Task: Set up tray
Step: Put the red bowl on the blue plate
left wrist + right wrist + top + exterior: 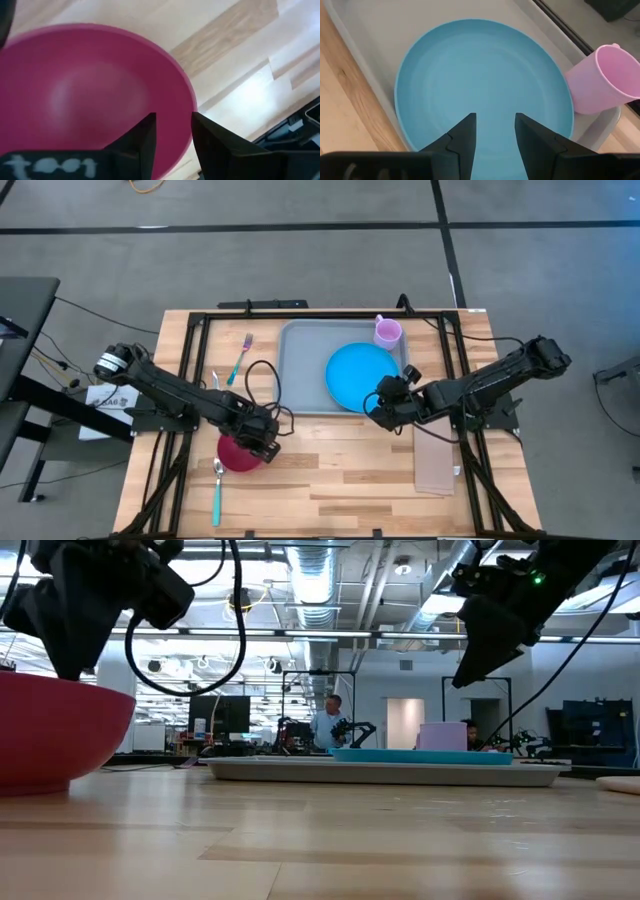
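Observation:
A dark pink bowl stands near the table's front left, and my left gripper is over its right rim, part open. The pale grey-blue tray lies at the far middle. It holds a round blue plate and a pink cup in its far right corner. My right gripper hangs open above the plate's near edge, well clear of it in the low view. My left gripper has the bowl's rim between its fingers, one finger inside the bowl and one outside. The fingers come steeply from above. The bowl stays upright. In the low view its underside is at table level.
A fork with a teal handle lies left of the tray. A teal-handled spoon lies near the front edge, below the bowl. A tan napkin lies at the front right. A black cable loop hangs beside the tray's left rim.

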Available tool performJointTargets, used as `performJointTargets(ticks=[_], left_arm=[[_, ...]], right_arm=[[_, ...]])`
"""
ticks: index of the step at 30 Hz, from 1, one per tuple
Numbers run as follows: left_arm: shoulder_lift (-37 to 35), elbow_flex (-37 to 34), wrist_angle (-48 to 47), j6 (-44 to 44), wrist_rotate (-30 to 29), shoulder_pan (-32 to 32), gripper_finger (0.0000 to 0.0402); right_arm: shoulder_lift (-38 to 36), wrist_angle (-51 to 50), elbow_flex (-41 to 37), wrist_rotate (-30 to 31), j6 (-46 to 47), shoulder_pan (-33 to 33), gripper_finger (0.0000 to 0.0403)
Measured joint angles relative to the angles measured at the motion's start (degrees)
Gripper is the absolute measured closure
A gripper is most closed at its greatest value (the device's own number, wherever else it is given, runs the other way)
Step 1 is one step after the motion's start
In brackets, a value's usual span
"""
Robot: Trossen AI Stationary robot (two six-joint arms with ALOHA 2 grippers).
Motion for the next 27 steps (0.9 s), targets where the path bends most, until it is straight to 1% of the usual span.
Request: performJointTargets(ticks=[2, 7, 17, 19, 23, 27], left_arm=[[0.00, 0.00, 0.40, 0.63, -0.32, -0.44, 0.0292], [0.00, 0.00, 0.78, 1.02, -3.58, -1.57, 0.0292], [0.88, -0.02, 4.35, 3.26, -4.96, -2.40, 0.0292], [2.23, -0.02, 4.30, 3.59, -4.61, -2.37, 0.0292], [6.11, -0.04, 4.73, 4.09, -0.69, -2.37, 0.0292], [8.64, -0.04, 5.32, 5.84, 1.18, -2.31, 0.0292]], right_arm=[[0.00, -0.06, 0.00, 0.00, -0.04, -0.32, 0.0274], [0.00, -0.17, 0.00, 0.00, -0.05, -1.66, 0.0274], [0.02, -0.18, 0.00, -0.04, -0.02, -2.34, 0.0274], [0.02, -0.19, 0.00, -0.06, -0.02, -2.35, 0.0274], [0.02, -0.20, 0.00, -0.07, -0.01, -2.34, 0.0274], [0.02, -0.17, 0.00, -0.07, -0.01, -2.34, 0.0274]])
